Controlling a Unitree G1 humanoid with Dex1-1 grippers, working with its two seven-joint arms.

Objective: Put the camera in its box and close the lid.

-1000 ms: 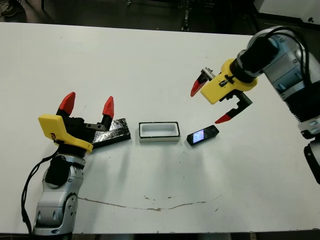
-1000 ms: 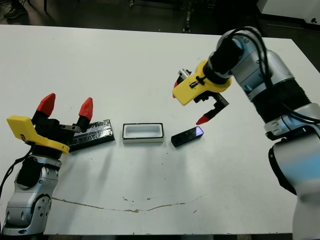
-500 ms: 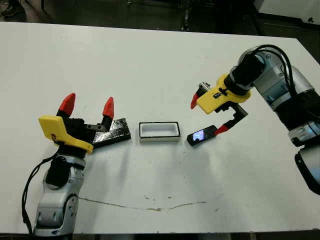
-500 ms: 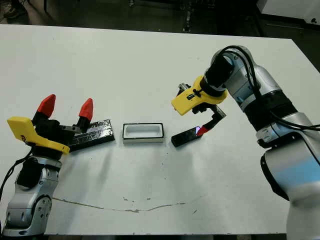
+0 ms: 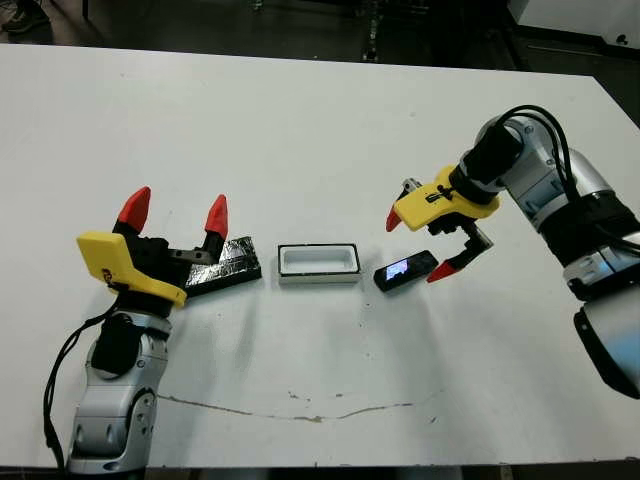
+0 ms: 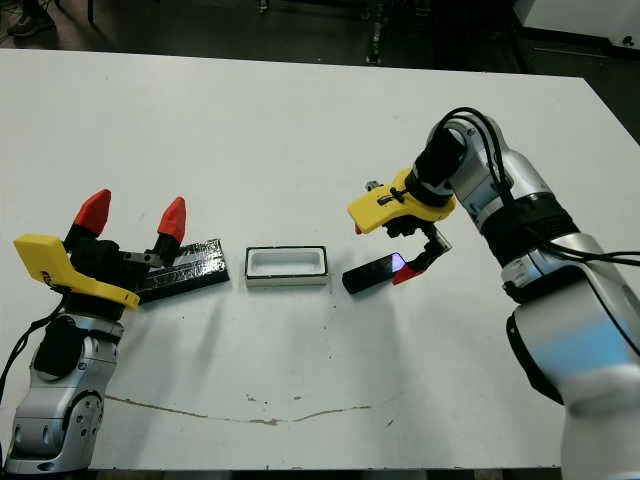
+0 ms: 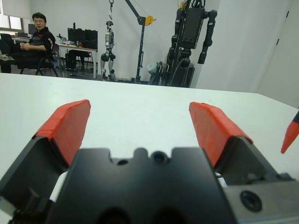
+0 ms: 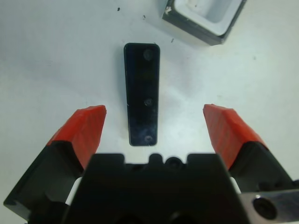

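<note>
The camera (image 5: 406, 270), a small black slab with a bluish screen, lies flat on the white table just right of the box (image 5: 318, 263), a shallow white tray that stands open. My right gripper (image 5: 418, 244) is open and low over the camera's right end, one red fingertip on each side. In the right wrist view the camera (image 8: 141, 93) lies lengthwise between the spread fingers (image 8: 86, 128), with a corner of the box (image 8: 205, 18) beyond it. The speckled black lid (image 5: 222, 268) lies left of the box. My left gripper (image 5: 176, 210) is open and empty, raised beside the lid.
A thin dark scuff line (image 5: 300, 410) runs across the table near its front edge. In the left wrist view a seated person (image 7: 37, 42) and standing robots (image 7: 189, 32) show beyond the table's far edge, and the right gripper's red tip (image 7: 290, 133) shows at the side.
My right gripper has come down and toward the camera, from well above it to straddling its right end. The left arm, box, lid and camera have stayed put.
</note>
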